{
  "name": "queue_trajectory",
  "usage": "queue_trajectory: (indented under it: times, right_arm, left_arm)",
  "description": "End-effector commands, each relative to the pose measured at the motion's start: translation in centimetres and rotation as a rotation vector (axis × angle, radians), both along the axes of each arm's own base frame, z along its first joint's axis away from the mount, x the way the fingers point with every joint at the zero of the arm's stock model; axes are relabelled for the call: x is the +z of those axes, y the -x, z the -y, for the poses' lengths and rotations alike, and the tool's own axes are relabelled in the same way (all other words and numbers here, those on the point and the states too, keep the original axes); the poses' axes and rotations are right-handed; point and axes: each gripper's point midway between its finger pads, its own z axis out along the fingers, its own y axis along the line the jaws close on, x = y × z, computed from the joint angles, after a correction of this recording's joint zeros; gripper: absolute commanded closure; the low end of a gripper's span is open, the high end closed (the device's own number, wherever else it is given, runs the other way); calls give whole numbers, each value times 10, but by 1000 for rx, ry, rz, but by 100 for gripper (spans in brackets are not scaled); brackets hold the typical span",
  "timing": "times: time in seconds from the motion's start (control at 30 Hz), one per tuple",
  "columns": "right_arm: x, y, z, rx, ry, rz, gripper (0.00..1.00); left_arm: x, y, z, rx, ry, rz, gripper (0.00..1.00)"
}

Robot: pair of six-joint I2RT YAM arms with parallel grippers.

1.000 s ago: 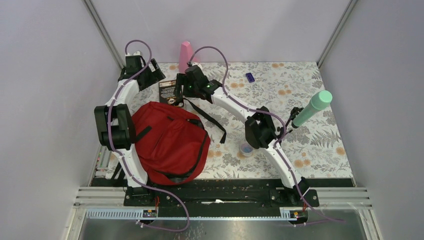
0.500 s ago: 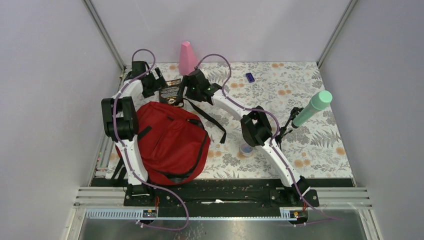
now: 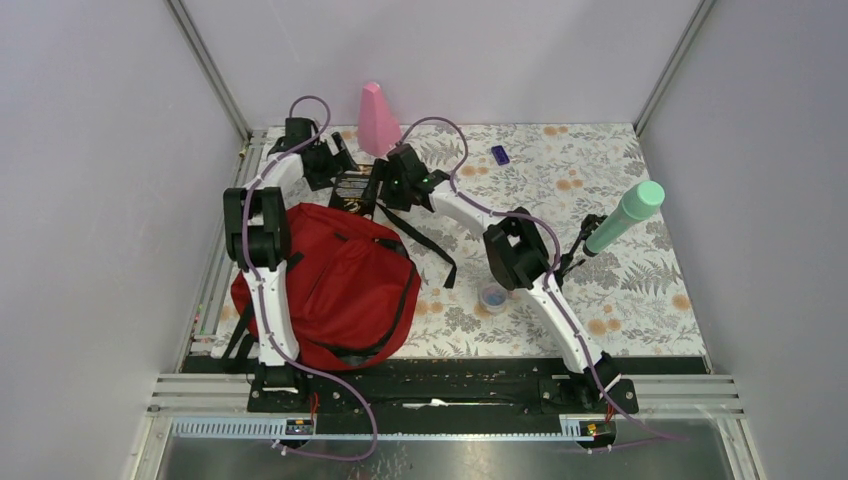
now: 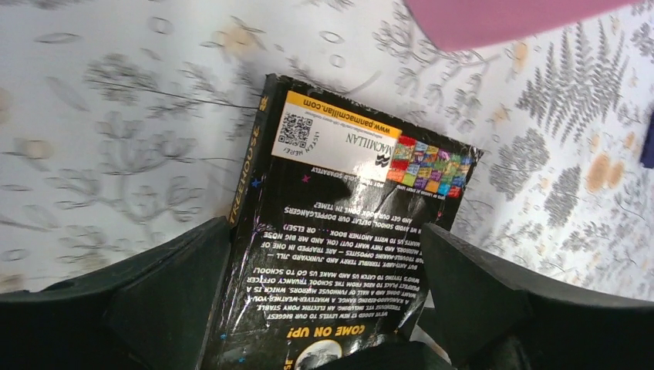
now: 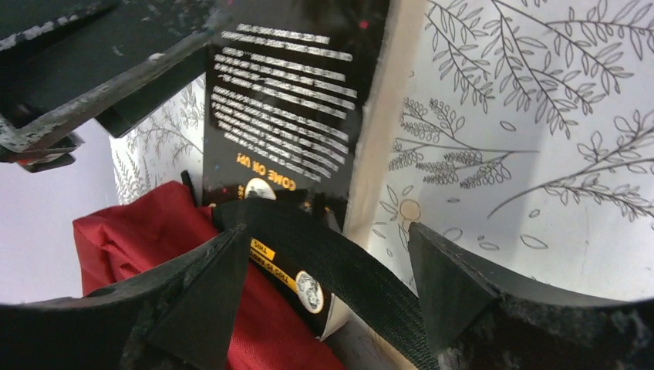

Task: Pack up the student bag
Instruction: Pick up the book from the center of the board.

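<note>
Dark red student bag sits at the near-left corner of the table, top toward the far edge. Just beyond it a black paperback book lies flat, with a black bag strap across its near end. Left gripper and right gripper both hover over the book, jaws wide, holding nothing. Step looks like book pickup. Next needs one claw closing on the book's edges, clear of the strap.

Table w/ floral-print cover. Near-left corner: dark red fabric backpack. Just beyond it: black paperback book, flat. Far edge, left of centre: pink cone; centre-right: small dark blue block. Nr right edge: tilted mint-green cylinder. Centre: small round cup.
</note>
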Motion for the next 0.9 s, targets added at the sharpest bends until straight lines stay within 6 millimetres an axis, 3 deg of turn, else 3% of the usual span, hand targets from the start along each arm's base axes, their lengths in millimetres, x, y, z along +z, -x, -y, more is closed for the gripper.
queue_trajectory:
  times: [0.0, 0.13, 0.3, 0.53, 0.87]
  right_arm:
    - [62, -2, 12, 46, -70, 48, 19]
    - [55, -9, 50, -44, -2, 43, 18]
    - [51, -10, 65, -77, -26, 17, 18]
    - [51, -12, 52, -85, -108, -12, 18]
    - [53, -4, 23, -48, -185, -44, 24]
  left_arm:
    - [10, -4, 51, -78, 117, 21, 6]
    - [12, 5, 69, -82, 149, 18, 8]
    - [21, 17, 72, -63, 167, 33, 8]
    - [16, 33, 78, -77, 184, 16, 9]
    - [17, 46, 88, -87, 200, 20, 18]
